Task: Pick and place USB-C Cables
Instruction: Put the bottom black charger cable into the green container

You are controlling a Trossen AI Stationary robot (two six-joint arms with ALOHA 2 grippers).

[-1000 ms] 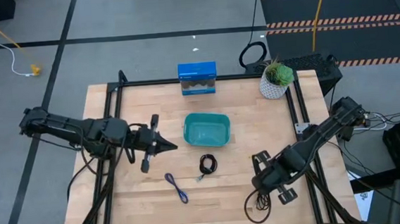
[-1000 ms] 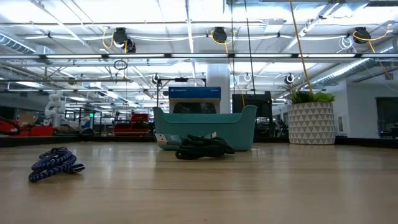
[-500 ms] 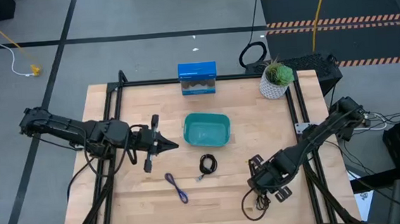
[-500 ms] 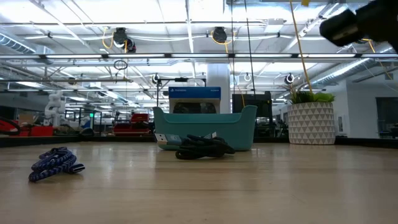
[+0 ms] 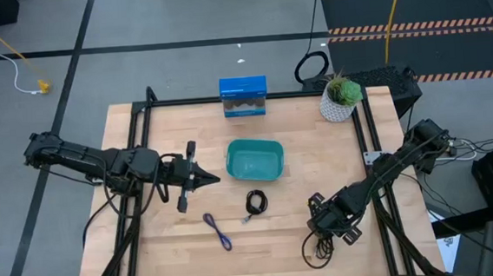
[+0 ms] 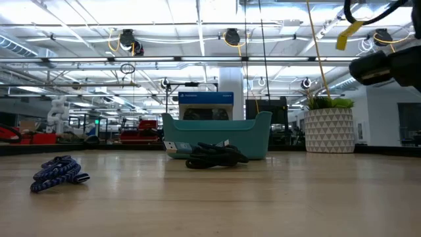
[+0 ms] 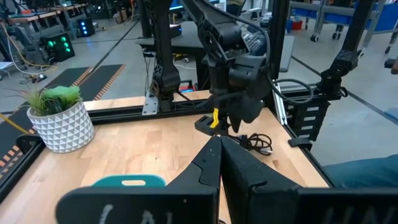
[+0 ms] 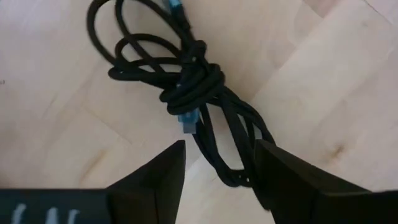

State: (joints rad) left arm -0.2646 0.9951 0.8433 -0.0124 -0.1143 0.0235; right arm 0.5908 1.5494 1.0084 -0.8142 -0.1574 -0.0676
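Note:
My right gripper [image 8: 219, 155] hovers open at the table's near right, pointing down over an elongated black USB-C cable [image 8: 198, 93] that lies flat on the wood [image 5: 319, 248]. Its fingertips stand either side of the bundle's end, and no touch shows. A round coiled black cable [image 5: 255, 203] lies just in front of the teal bin [image 5: 254, 159]. Left of that coil lies a blue-purple cable [image 5: 218, 230], also seen in the low view [image 6: 58, 172]. My left gripper [image 5: 208, 178] waits shut, left of the bin, holding nothing.
A blue box [image 5: 244, 96] stands behind the bin at the far edge. A potted plant [image 5: 341, 99] sits at the far right corner. Black frame rails [image 5: 373, 146] run along the table's sides. A large black cable ring [image 5: 313, 66] lies beyond the far edge.
My right arm has come down into the low view's upper right, and its gripper has shifted slightly toward the near edge, over the elongated black cable. The cables and the bin have not moved.

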